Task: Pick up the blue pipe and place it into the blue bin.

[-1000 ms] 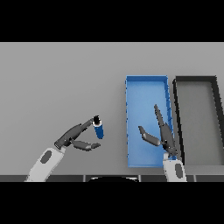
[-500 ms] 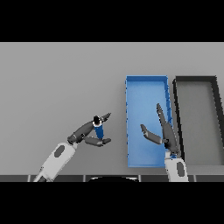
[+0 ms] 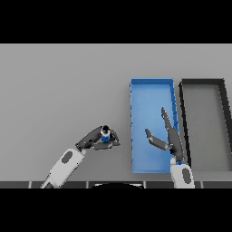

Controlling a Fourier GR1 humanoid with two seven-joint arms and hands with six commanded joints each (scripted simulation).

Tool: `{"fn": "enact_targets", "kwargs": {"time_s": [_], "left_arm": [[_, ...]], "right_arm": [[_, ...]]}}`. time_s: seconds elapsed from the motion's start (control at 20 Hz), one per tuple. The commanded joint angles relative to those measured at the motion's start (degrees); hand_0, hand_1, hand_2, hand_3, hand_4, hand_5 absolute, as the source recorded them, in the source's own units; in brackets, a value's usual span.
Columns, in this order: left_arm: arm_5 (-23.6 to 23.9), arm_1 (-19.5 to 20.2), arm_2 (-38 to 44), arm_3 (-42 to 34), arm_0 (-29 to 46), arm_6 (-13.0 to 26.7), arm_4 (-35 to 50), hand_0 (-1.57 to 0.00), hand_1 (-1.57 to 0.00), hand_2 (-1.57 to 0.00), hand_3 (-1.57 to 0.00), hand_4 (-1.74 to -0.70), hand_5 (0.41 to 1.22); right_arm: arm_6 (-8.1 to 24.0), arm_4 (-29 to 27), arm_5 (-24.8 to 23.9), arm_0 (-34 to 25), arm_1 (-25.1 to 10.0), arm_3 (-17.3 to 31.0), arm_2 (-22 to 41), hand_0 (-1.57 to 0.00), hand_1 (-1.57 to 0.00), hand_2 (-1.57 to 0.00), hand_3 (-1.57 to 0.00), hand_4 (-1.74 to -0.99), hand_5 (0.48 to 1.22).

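I looked down at the grey table (image 3: 54,90) and saw my left hand (image 3: 96,138) near the front, a little way left of the blue bin (image 3: 151,84). Its fingers and thumb were curled round the blue pipe (image 3: 105,136), so the pipe sat in my grip, just beside the bin but not over it. I could only see a small bit of the pipe, blue with a dark end on top. I could not tell if it was off the table or touching it.

I thought the pipe would be hard and stiff, not squashy. It looked small, so I guessed it was light. It was round and smooth, so I thought it might slip or roll if I held it loosely. I judged the best place to hold it was round its middle, with the thumb on one side and fingers on the other.

My right hand (image 3: 168,136) was above the blue bin with its fingers straight and spread. It held nothing.

The blue bin had nothing in it that I could see. The black bin (image 3: 202,82) stood just to its right, and it looked bare inside too.
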Motion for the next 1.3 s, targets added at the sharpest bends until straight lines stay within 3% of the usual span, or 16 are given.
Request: {"fn": "enact_targets", "kwargs": {"time_s": [0.0, 0.15, 0.4, 0.7, 0.8, 0.95, 1.05, 1.2, 1.25], "left_arm": [[0.77, 0.19, -0.38, 0.21, 0.24, -1.53, -0.76, -1.22, -1.28, -1.30, -1.22, -1.63, 1.101], [2.50, -0.68, -0.57, 0.54, -0.15, -2.81, -1.42, -1.39, -1.42, -1.43, -1.35, -1.68, 1.160], [4.27, -2.20, -0.46, -6.13, -0.70, -1.84, 0.38, -1.51, -1.52, -1.52, -1.45, -1.72, 1.201], [4.13, -1.55, -1.42, -13.47, -1.87, 3.76, 1.73, -1.56, -1.56, -1.56, -1.49, -1.74, 1.216], [4.24, -1.40, -1.66, -14.44, -2.32, 5.62, 1.56, -1.56, -1.56, -1.56, -1.49, -1.74, 1.218], [4.47, -1.25, -2.27, -14.94, -2.08, 6.62, 0.71, -1.57, -1.57, -1.57, -1.50, -1.74, 1.219], [4.28, -1.26, -2.53, -14.22, -2.14, 6.97, 0.09, -1.57, -1.57, -1.57, -1.50, -1.74, 1.219], [4.16, -1.39, -1.93, -13.55, -2.61, 6.84, 0.33, -1.57, -1.57, -1.57, -1.49, -1.74, 1.219], [4.00, -1.24, -2.01, -14.01, -2.57, 6.90, 0.38, -1.57, -1.57, -1.57, -1.50, -1.74, 1.220]], "right_arm": [[-0.11, -0.07, 0.03, 0.12, -0.51, 0.13, -0.43, 0.00, 0.00, 0.00, 0.00, -1.195, 0.603], [1.14, -0.99, 0.46, -0.47, -0.67, -0.91, -0.65, 0.00, 0.00, 0.00, 0.00, -1.192, 0.602], [-0.31, 0.93, -0.26, 0.50, -0.48, -0.11, 0.10, 0.00, 0.00, 0.00, 0.00, -1.183, 0.606], [-2.28, 1.31, -0.56, 1.60, -0.74, -0.75, 0.04, 0.00, 0.00, 0.00, 0.00, -1.144, 0.601], [-1.61, 0.76, -0.47, 0.86, -1.31, -1.09, -0.66, 0.00, 0.00, 0.00, 0.00, -1.136, 0.604], [-0.47, 0.89, -1.09, 1.55, -0.90, -1.74, -0.67, 0.00, 0.00, 0.00, 0.00, -1.127, 0.605], [-0.31, 1.16, -1.38, 1.90, -0.57, -1.70, -0.49, 0.00, 0.00, 0.00, 0.00, -1.161, 0.605], [-0.62, 0.93, -1.39, 2.02, -0.51, -1.61, -0.66, 0.00, 0.00, 0.00, 0.00, -1.176, 0.605], [-2.48, -0.55, -0.12, 2.19, -0.52, -1.75, -0.60, 0.00, 0.00, 0.00, 0.00, -1.186, 0.615]]}}
